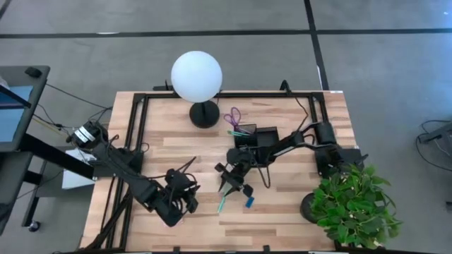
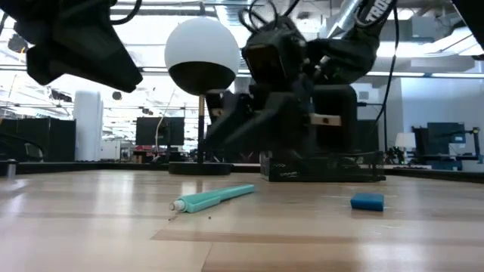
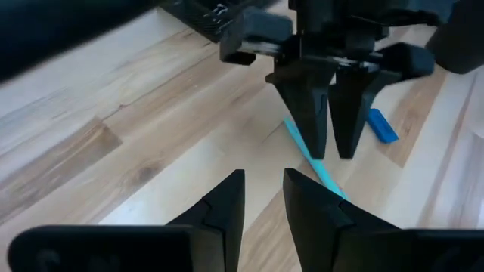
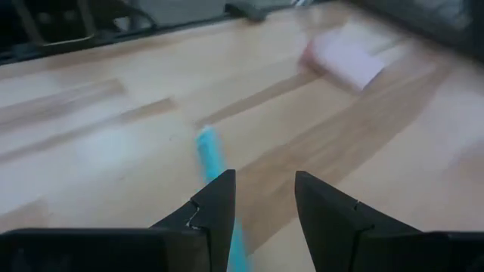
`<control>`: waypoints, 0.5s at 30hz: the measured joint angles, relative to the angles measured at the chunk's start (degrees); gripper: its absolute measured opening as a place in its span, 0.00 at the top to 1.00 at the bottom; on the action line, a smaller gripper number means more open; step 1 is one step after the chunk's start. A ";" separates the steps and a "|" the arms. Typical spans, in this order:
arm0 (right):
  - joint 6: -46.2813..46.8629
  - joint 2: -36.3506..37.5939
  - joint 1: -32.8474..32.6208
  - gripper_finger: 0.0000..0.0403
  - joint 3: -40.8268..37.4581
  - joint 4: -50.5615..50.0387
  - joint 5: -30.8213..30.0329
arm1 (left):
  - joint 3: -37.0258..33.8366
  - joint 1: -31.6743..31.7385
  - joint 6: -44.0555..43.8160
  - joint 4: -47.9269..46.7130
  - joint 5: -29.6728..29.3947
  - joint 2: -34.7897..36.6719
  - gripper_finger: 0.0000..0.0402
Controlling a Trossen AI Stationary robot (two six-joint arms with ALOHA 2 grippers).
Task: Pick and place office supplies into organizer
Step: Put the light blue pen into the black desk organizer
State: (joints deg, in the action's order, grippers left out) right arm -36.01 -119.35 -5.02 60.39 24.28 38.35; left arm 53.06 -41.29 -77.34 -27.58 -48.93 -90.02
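Right gripper (image 1: 233, 185) hangs just above the teal pen (image 1: 223, 202), jaws parted a moderate way and empty, the pen lying flat on the table (image 1: 296, 212) between and just below the tips. Blue eraser (image 1: 250, 202) sits on the wood just beside the pen, at its three o'clock. Left gripper (image 1: 185, 201) waits at the pen's nine o'clock, jaws narrowly parted, nothing in them. The black organizer (image 1: 256, 137) stands at twelve o'clock from the pen, purple-handled scissors (image 1: 234, 116) sticking out of it beside the lamp base (image 1: 204, 113).
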 joint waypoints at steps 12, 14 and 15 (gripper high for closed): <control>-0.44 -0.02 2.21 0.70 0.23 -5.39 5.30 | 0.00 -1.01 -1.02 -5.04 -2.60 0.00 0.78; -0.43 -0.02 2.18 0.71 0.23 -5.73 5.28 | 0.00 -1.03 -1.37 -5.65 -2.73 0.00 0.78; -0.38 -0.02 2.04 0.71 0.23 -5.82 5.06 | 0.00 -1.03 -1.42 -6.03 -2.76 0.00 0.78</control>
State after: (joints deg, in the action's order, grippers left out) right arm -36.39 -119.37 -2.99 60.62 18.46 43.40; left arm 53.06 -42.33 -78.76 -33.62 -51.68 -90.02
